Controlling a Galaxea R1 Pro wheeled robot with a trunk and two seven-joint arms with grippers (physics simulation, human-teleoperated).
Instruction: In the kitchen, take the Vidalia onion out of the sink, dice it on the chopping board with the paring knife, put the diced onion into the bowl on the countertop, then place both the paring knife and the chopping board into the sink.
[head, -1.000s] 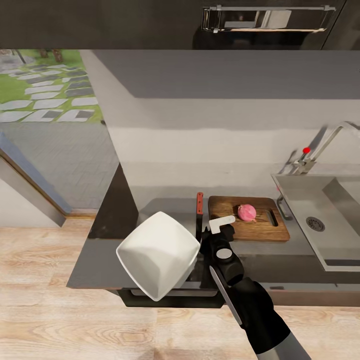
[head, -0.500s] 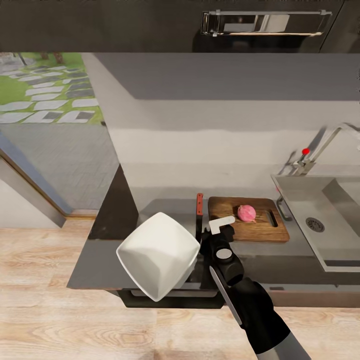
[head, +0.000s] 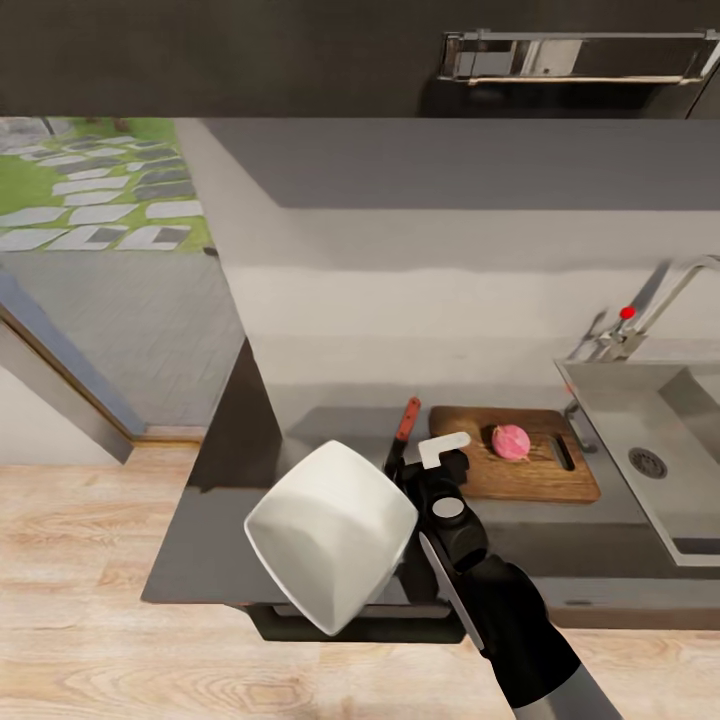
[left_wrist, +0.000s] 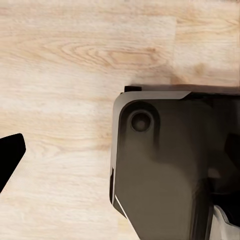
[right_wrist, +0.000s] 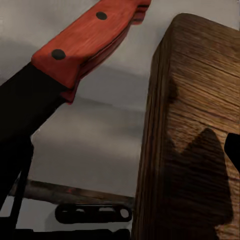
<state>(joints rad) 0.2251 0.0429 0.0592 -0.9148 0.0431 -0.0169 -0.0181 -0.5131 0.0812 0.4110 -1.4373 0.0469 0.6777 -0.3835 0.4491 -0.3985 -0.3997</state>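
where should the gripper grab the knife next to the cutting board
Grip the knife by its red-brown handle, the end pointing toward the back wall. The blade end is hidden under the right gripper, so the handle is the free part. It lies close beside the cutting board on the counter, so probably come from above, fingers closing across the handle's width.

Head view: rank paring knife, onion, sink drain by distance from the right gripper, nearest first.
From the right gripper:
1. Paring knife, right beside it on its left, lying on the countertop off the board's left edge.
2. Onion, to its right, sitting on the chopping board.
3. Sink drain, farthest, past the board's right end in the sink.
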